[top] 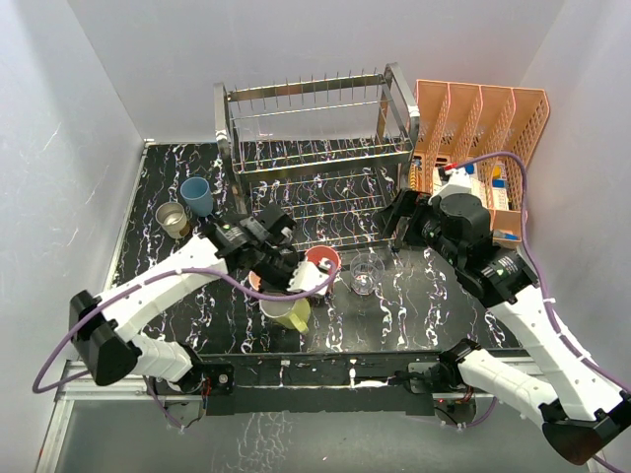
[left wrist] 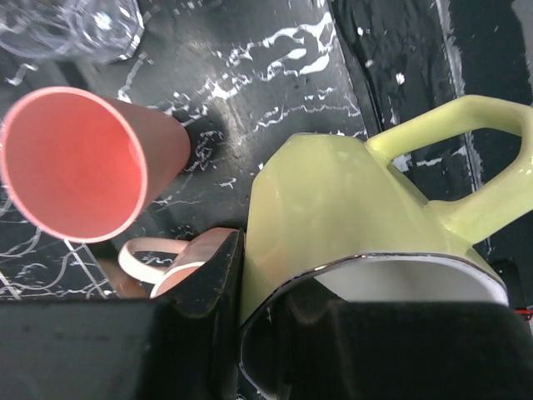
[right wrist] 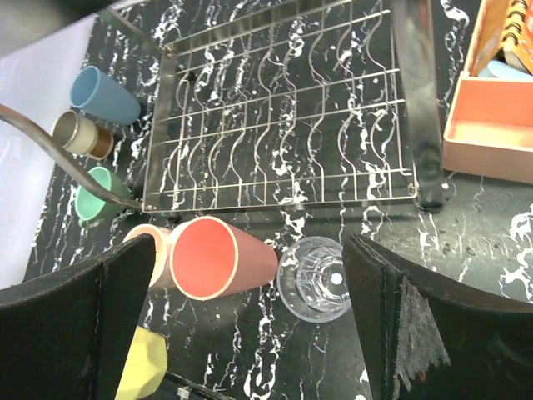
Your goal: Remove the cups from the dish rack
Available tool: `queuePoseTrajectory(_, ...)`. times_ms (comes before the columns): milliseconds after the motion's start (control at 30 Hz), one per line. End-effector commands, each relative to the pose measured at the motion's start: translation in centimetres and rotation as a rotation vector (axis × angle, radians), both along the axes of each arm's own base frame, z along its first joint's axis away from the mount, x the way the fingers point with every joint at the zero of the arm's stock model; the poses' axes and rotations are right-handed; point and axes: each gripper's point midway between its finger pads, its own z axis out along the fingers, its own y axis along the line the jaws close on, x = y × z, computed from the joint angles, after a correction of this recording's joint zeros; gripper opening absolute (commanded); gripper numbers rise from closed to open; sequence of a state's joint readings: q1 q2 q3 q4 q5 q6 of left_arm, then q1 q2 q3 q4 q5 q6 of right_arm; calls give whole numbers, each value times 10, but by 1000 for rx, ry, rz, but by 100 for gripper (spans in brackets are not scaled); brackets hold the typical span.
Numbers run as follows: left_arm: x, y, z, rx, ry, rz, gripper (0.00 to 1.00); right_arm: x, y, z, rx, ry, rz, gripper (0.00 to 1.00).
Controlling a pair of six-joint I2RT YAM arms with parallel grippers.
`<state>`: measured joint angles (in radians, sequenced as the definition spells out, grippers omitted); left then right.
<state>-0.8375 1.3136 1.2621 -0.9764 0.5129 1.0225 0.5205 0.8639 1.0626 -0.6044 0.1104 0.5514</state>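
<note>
The chrome dish rack (top: 315,148) stands at the back with no cup on it; its lower grid shows in the right wrist view (right wrist: 283,125). My left gripper (top: 281,279) is shut on the wall of the pale yellow mug (left wrist: 333,192), one finger (left wrist: 208,275) outside and the other inside. The mug is in the air near the front (top: 288,311). Beside it are the salmon-red cup (top: 322,264), the peach-pink mug (right wrist: 154,250) and the clear glass (top: 363,279). The blue cup (top: 197,195), the brown-and-white cup (top: 173,219) and the teal-green cup (right wrist: 98,195) stand at the left. My right gripper (top: 394,232) is open and empty above the glass (right wrist: 321,277).
An orange mesh file organiser (top: 483,128) stands at the back right, beside the rack's right frame. White walls close in on the left, back and right. A purple cable loops from each arm.
</note>
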Motion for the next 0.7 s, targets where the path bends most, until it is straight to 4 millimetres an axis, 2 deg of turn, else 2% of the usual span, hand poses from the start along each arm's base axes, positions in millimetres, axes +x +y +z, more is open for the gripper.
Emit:
queuePoseTrajectory(0, -1, 0, -21, 98, -8, 16, 0, 0, -15, -5, -22, -9, -65, 98)
queuePoseTrajectory(67, 3, -1, -32, 130, -41, 34, 0, -1, -19, -13, -34, 6, -85, 98)
queuePoseTrajectory(133, 6, 0, -52, 191, -51, 54, 0, -2, -22, -19, -42, 16, -99, 98)
queuePoseTrajectory(267, 14, -3, -74, 243, -83, 88, 0, -6, -30, -29, -49, 33, -135, 98)
queuePoseTrajectory(533, 16, -14, -103, 295, -79, 112, 0, -13, -38, -41, -58, 63, -163, 98)
queuePoseTrajectory(667, 13, -16, -107, 289, -64, 106, 0, -15, -40, -46, -68, 72, -169, 98)
